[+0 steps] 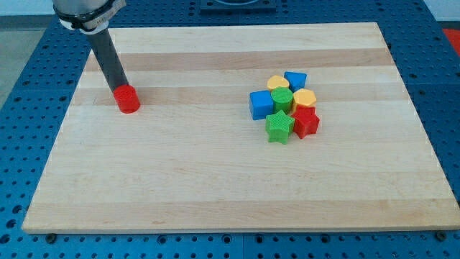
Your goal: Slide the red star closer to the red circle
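Note:
The red circle (129, 99) lies on the wooden board at the view's left. My tip (118, 90) rests against its upper left side. The red star (305, 122) lies far to the view's right, at the lower right of a tight cluster of blocks. It touches the green star (279, 128) on its left and a yellow block (305, 99) above it.
The cluster also holds a blue cube (261, 105), a green block (282, 99), a yellow block (277, 83) and a blue block (295, 80). The wooden board (215, 187) sits on a blue perforated table.

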